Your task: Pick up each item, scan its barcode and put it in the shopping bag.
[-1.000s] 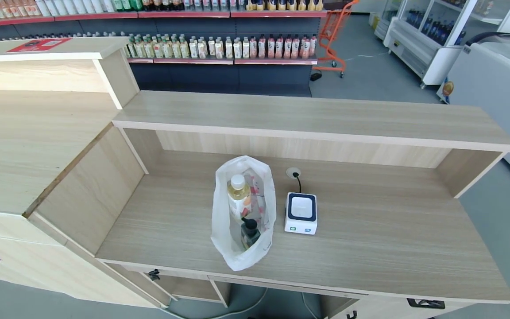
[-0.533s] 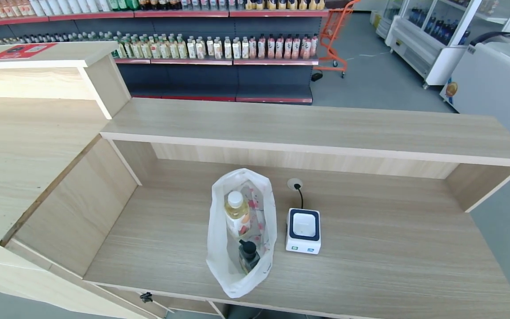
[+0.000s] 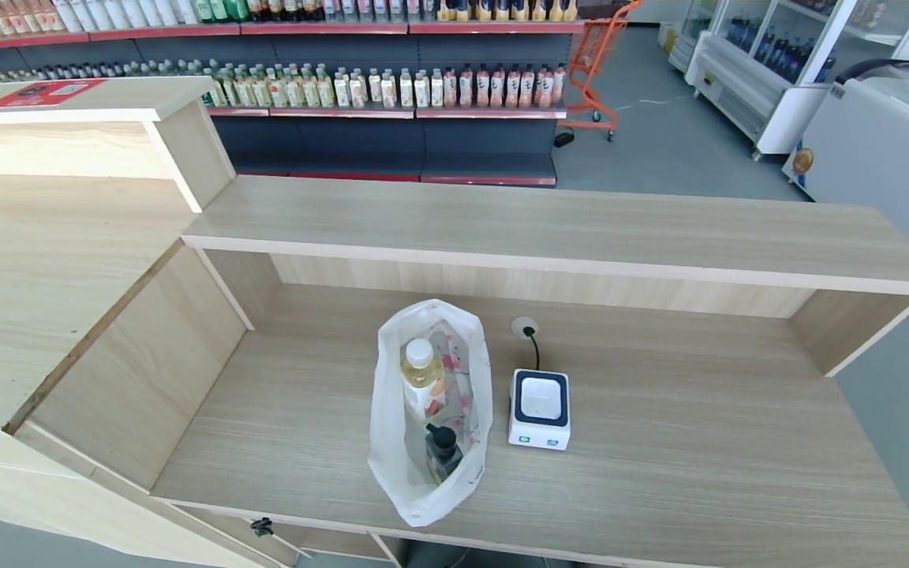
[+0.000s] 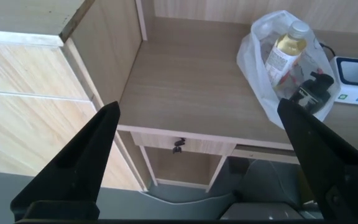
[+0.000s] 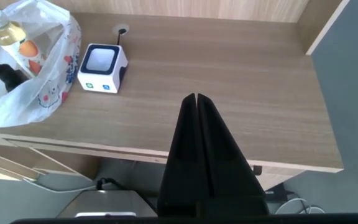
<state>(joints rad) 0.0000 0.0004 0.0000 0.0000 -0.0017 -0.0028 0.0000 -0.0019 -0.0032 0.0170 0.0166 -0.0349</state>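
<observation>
Left pincer (image 4: 197, 106): its two dark fingers are spread wide with nothing between them, and it is held off the near edge of the table (image 3: 660, 473), touching nothing. On the table, slightly toward 9 o'clock of the surface's middle, sits the shopping bag (image 3: 391, 426), a white translucent plastic bag with red print, its mouth gaping so that the contents show. Two items are inside it. A white-capped bottle (image 3: 421, 377) of yellow drink lies at the bag's 12 o'clock end, and a dark bottle (image 3: 443, 454) with a black top lies at the 6 o'clock end, the two close together. Whether they touch cannot be told. Just beside the bag, at its 3 o'clock, stands the scanner (image 3: 540, 398), a small white box with a dark-framed window on its upper face. A narrow strip of bare table separates it from the bag. A black cable (image 3: 533, 347) runs from the scanner's 12 o'clock side to a round grommet (image 3: 524, 324) in the table. A raised ledge (image 3: 549, 217) spans the table's far side. Beyond it are store shelves (image 3: 391, 83) lined with bottles, an orange trolley (image 3: 600, 63) toward 1 o'clock and a chest freezer (image 3: 888, 142) toward 2 o'clock. Right pincer (image 5: 196, 98): its fingers are pressed together with nothing held, and it hangs above the near edge of the table, well apart from the scanner and the bag, toward 4 o'clock of them.
</observation>
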